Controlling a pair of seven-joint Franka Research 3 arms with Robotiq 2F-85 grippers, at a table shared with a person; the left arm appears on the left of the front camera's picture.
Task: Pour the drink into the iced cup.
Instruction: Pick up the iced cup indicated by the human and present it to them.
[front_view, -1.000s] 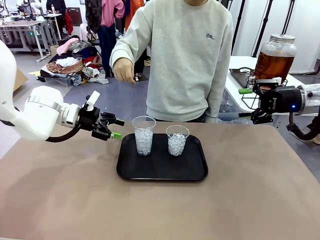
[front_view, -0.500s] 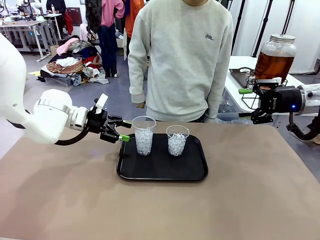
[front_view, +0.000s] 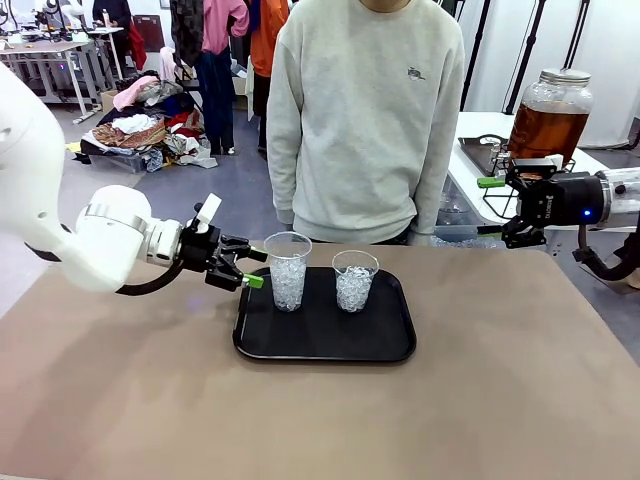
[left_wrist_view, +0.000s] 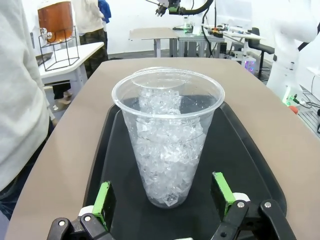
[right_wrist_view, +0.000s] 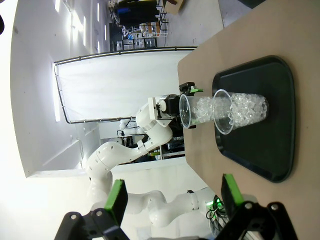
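Left gripper (front_view: 252, 268) and right gripper (front_view: 492, 206) are both held wide, empty. Iced cup (front_view: 288, 270) is sat on the tray (front_view: 390, 345), drink (front_view: 545, 125) parked far right. Cup could be tipped if clipped off-centre.

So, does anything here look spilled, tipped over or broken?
Nothing stands out. The taller cup and the shorter cup stand upright on the black tray, ice inside, no puddle showing. The drink jar stands upright, lid on, off to the side.
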